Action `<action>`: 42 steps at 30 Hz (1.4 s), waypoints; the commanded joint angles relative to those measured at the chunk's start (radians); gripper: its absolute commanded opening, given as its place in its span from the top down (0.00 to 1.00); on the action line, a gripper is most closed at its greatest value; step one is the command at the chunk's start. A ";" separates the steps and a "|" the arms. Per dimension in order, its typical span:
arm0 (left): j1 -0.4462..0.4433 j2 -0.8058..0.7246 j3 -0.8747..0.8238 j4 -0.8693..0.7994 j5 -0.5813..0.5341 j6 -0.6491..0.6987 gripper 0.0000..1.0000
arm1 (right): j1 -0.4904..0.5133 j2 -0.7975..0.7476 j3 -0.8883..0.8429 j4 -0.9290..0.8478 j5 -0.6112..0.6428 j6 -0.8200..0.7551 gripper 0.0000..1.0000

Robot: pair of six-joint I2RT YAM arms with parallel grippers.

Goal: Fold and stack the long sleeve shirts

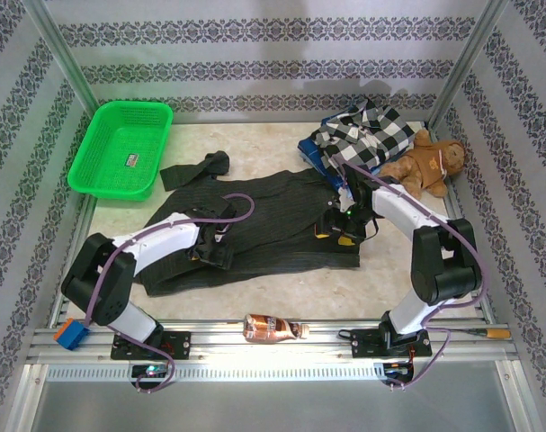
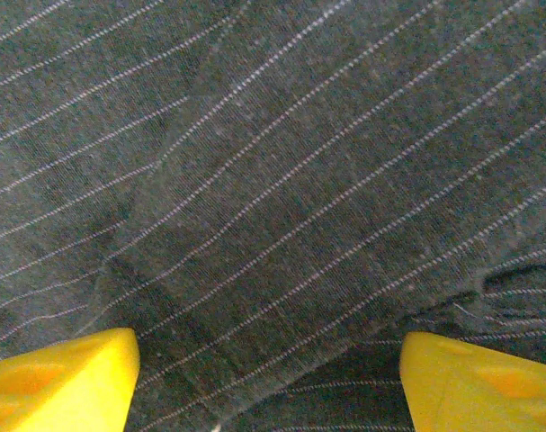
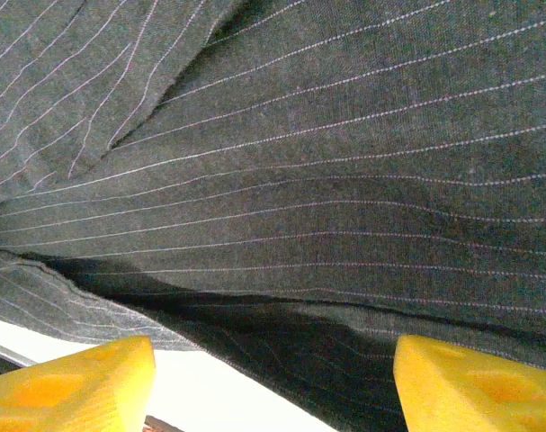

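The dark charcoal pinstriped shirt (image 1: pixel 264 220) lies spread across the middle of the table, one sleeve (image 1: pixel 196 169) trailing toward the back left. My left gripper (image 1: pixel 215 248) is low over its left part. In the left wrist view the left gripper (image 2: pixel 271 385) is open, its yellow fingertips (image 2: pixel 66 378) wide apart over a fold of the pinstriped cloth (image 2: pixel 281 180). My right gripper (image 1: pixel 338 225) is over the shirt's right side. In the right wrist view the right gripper (image 3: pixel 273 389) is open above the shirt's edge (image 3: pixel 326 351). A checked flannel shirt (image 1: pixel 370 135) lies on a blue garment (image 1: pixel 312 153) at the back right.
A green basket (image 1: pixel 120 148) stands at the back left. A brown teddy bear (image 1: pixel 430 164) lies at the back right beside the checked shirt. A brown bottle (image 1: pixel 273 328) rests on the front rail between the arm bases. Metal frame posts and patterned walls enclose the table.
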 commanded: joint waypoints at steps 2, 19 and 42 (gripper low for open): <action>-0.007 0.009 -0.003 0.033 -0.077 0.031 0.28 | 0.009 0.021 -0.018 0.011 -0.015 -0.013 0.29; 0.045 -0.058 -0.033 0.066 -0.153 0.030 0.80 | -0.009 0.065 -0.044 0.044 0.024 -0.023 0.30; 0.209 -0.217 -0.103 0.073 -0.187 -0.028 0.86 | -0.058 0.202 0.055 0.058 0.120 -0.030 0.30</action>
